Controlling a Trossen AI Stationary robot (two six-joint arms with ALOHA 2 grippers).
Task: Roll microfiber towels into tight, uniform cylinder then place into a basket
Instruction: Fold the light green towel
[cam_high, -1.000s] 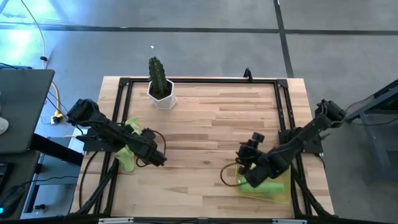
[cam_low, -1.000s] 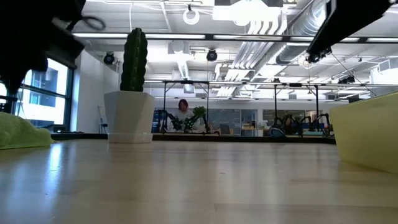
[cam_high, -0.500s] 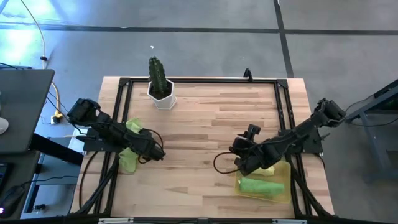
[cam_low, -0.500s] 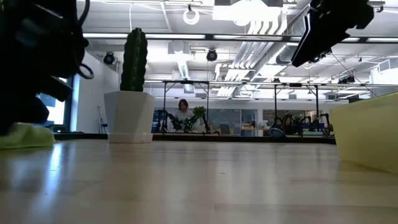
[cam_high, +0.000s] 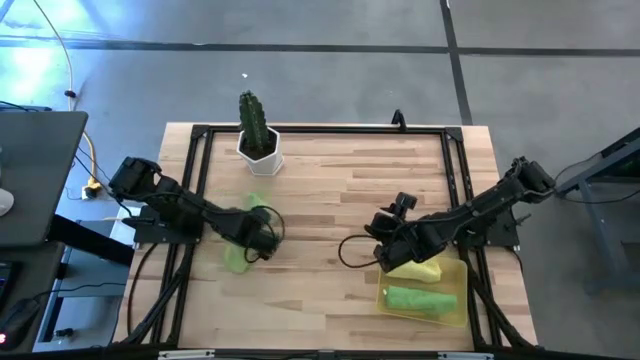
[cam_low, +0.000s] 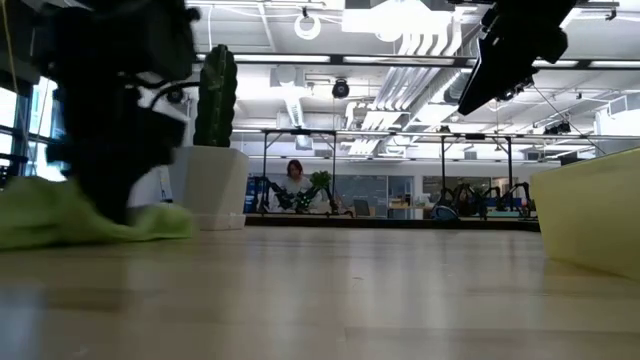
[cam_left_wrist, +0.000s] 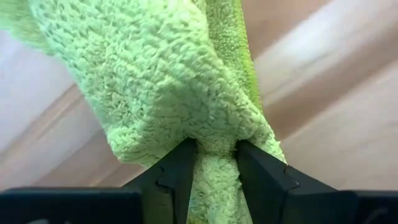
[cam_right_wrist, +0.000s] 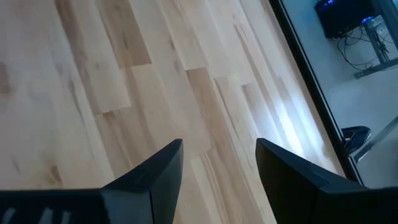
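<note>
While left gripper (cam_left_wrist: 211, 155) jaws pinch lime green towel (cam_high: 240, 255) at tabletop's 9 o'clock, right gripper (cam_right_wrist: 217, 162), released, hovers nearer basket (cam_high: 452, 300) at 4 o'clock.

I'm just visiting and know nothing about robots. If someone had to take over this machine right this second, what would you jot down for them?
Left gripper: shut on a lime green towel, pinching a fold of it, over the left part of the table.
Right gripper: open and empty, above bare wood just left of the basket.
Done: one rolled lime green towel lies in the basket, with a yellow towel at the basket's far edge, partly hidden under the right arm.
Left: roll the towel the left gripper holds and put it in the basket. Whether the yellow one is properly rolled cannot be seen.
</note>
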